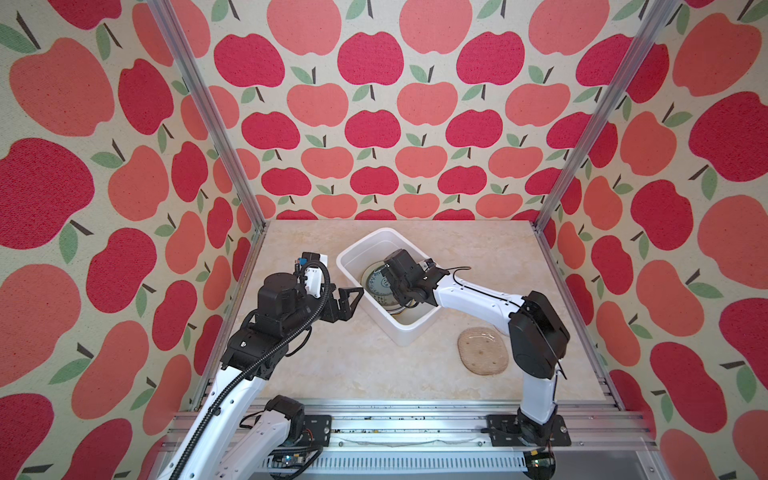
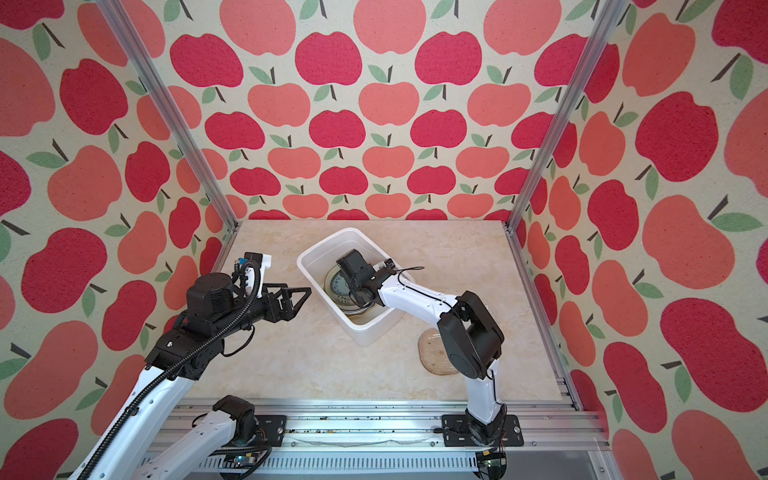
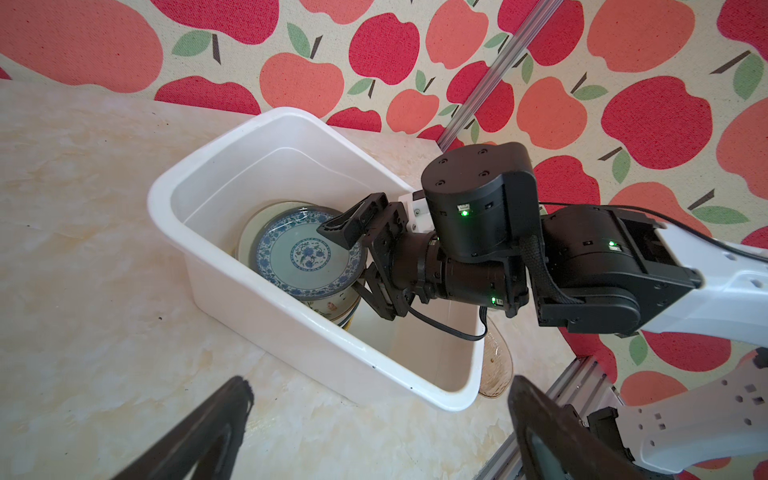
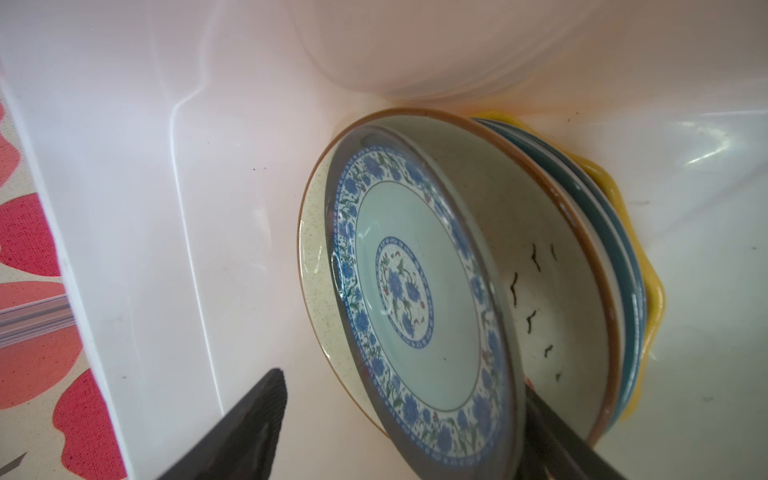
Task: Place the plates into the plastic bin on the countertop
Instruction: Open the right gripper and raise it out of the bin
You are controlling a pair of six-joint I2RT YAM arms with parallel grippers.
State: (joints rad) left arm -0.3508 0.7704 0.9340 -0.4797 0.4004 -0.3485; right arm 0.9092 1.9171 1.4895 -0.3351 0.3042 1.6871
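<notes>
The white plastic bin (image 1: 409, 332) (image 2: 365, 332) (image 3: 166, 195) stands on the marble countertop (image 1: 353, 365). Inside it lies a stack of plates, with a blue-patterned plate (image 1: 376, 282) (image 2: 338, 286) (image 3: 303, 253) (image 4: 407, 299) tilted on top of a cream speckled plate (image 4: 540, 249); teal rims and a yellow plate (image 4: 652, 299) lie below. My right gripper (image 3: 349, 257) (image 4: 405, 390) reaches down into the bin, open, its jaws straddling the blue plate's edge. My left gripper (image 1: 351, 297) (image 2: 297, 297) (image 3: 382, 386) hovers open and empty, just left of the bin.
A beige oval plate (image 1: 482, 351) (image 2: 434, 353) (image 3: 496, 361) lies on the countertop just right of the bin's near corner, beside the right arm's elbow. Aluminium rails edge the front, and apple-print walls close in three sides.
</notes>
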